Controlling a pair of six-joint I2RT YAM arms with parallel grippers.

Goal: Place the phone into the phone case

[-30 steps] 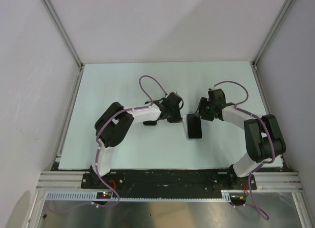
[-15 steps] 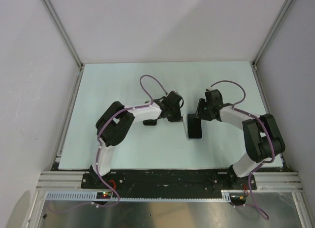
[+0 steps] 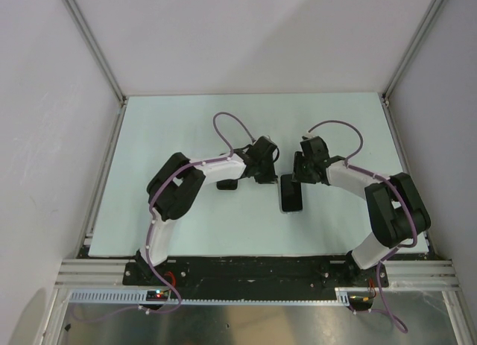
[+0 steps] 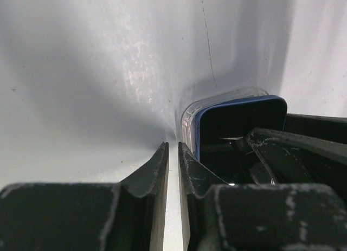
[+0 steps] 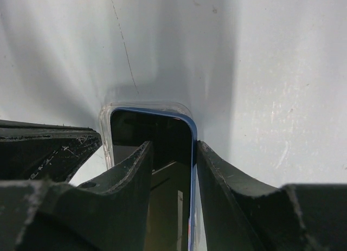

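Note:
The phone (image 3: 291,196), black-screened with a blue edge, lies on top of the clear phone case (image 5: 104,126) near the table's middle. The case rim shows round the phone's far end in the left wrist view (image 4: 187,116) too. My right gripper (image 3: 297,173) is open at the phone's far end. In the right wrist view (image 5: 171,143) one finger is over the screen (image 5: 152,133) and the other is just outside the blue right edge. My left gripper (image 3: 273,175) is shut and empty, low on the table beside the case's left side (image 4: 173,145), next to the phone (image 4: 238,118).
A small dark object (image 3: 226,185) lies on the pale table (image 3: 171,129) under my left forearm. Grey walls with metal frame rails enclose the table on three sides. The right gripper's finger (image 4: 293,148) shows close by in the left wrist view.
My right gripper has moved left and in over the phone's far end. The phone has shifted slightly left. My left gripper has barely moved.

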